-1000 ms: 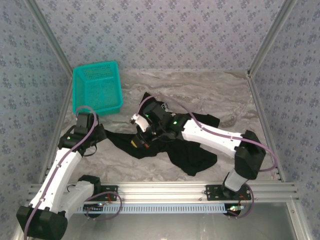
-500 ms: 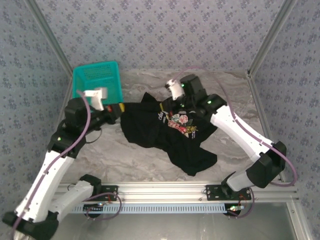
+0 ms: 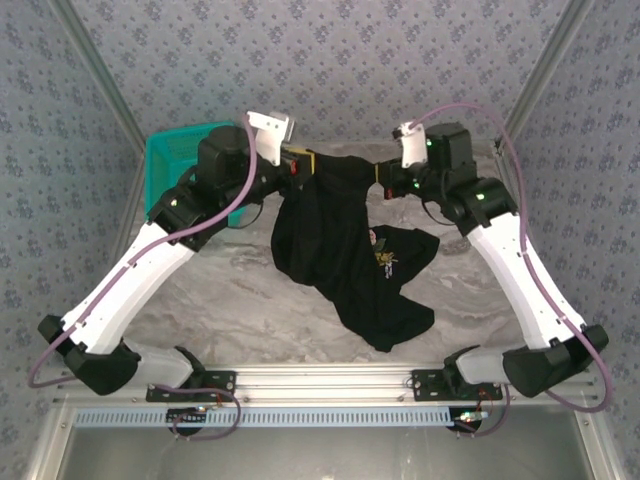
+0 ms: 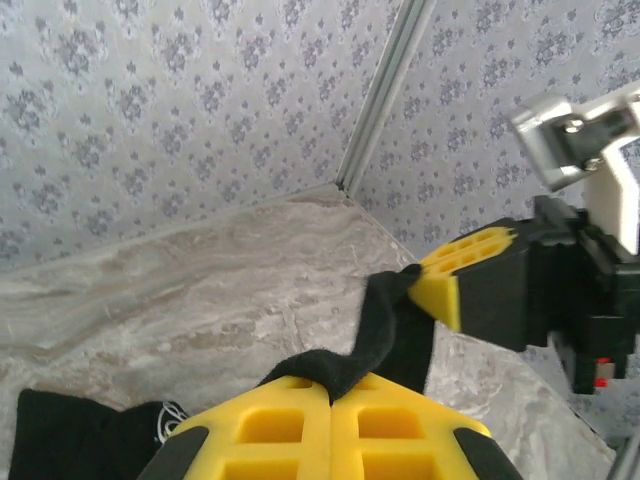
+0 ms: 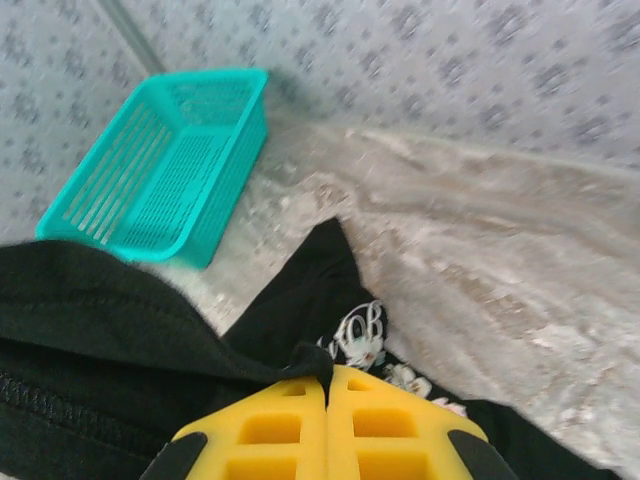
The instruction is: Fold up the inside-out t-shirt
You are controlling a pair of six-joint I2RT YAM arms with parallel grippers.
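Above table (image 3: 225, 305), t-shirt (image 3: 330, 235) between clamped fingers (image 4: 272, 432)

The top camera is sitting above and behind the arm bases, looking down from well back over the whole counter (image 3: 250, 300), with the left end effector (image 3: 306, 163) and the right end effector (image 3: 381, 183) both in frame. Each wrist camera is riding just behind its own fingers (image 4: 280, 430), very near them. The left one is facing past the tips toward the far wall corner — the right end effector is showing just ahead to its right. The right one is looking ahead and downward, with the teal basket (image 5: 165, 165) ahead-left. All three are sharing the t-shirt (image 3: 330, 235) edge stretched between the end effectors.
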